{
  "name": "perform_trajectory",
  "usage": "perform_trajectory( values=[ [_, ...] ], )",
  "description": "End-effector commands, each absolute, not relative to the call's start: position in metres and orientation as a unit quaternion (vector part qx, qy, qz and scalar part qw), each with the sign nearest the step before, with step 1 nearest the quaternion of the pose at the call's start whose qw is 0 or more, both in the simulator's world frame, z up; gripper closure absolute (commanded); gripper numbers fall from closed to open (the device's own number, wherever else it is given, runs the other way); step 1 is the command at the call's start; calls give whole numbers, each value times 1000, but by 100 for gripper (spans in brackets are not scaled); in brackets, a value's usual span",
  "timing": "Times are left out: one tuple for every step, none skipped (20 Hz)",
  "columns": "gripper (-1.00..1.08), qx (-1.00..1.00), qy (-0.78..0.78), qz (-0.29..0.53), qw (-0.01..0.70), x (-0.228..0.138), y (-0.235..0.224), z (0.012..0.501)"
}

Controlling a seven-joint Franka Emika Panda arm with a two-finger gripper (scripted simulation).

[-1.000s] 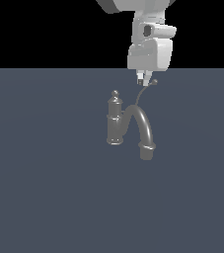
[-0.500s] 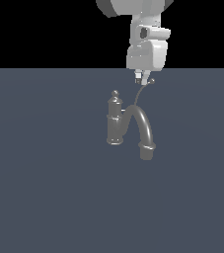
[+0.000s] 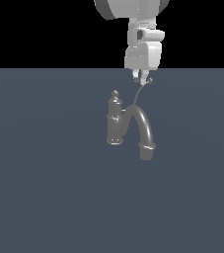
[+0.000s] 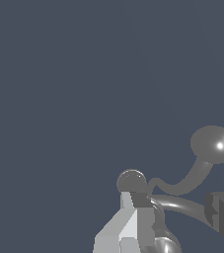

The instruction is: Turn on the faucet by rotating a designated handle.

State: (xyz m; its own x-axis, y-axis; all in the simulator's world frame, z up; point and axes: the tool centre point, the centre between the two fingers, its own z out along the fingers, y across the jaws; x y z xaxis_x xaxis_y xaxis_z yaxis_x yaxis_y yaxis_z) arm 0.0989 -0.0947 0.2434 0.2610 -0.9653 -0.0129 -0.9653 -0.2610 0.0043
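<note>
Grey handle (image 3: 142,91) ball tip beside gripper (image 3: 140,79); faucet (image 3: 128,126) unlabelled.

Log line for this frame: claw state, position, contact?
claw: open | position: beside handle ball tip, above faucet | contact: cannot tell | handle not between fingers

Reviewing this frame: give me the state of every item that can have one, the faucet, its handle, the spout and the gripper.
faucet: upright on the grey surface, no water visible.
handle: raised from the column, ball tip beside the fingertips, not clamped.
spout: arched, outlet pointing down, dry.
gripper: open, hanging just beside the handle's tip; contact cannot be told.
</note>
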Motion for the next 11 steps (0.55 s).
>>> perform_trajectory(
  values=[
    [108, -789, 615, 1, 1, 107, -107, 242],
    [108, -788, 615, 1, 1, 109, -107, 242],
    [108, -788, 615, 1, 1, 112, -107, 242],
    [108, -788, 616, 1, 1, 114, -108, 242],
    [108, -787, 616, 1, 1, 116, -108, 242],
    [108, -787, 617, 1, 1, 119, -108, 242],
    [108, -787, 617, 0, 1, 121, -108, 242],
    [108, -786, 618, 0, 0, 123, -108, 242],
    [108, -786, 618, 0, 0, 126, -108, 242],
    [108, -786, 619, 0, 0, 128, -109, 242],
    [108, -786, 619, 0, 0, 128, -109, 242]
  ],
)
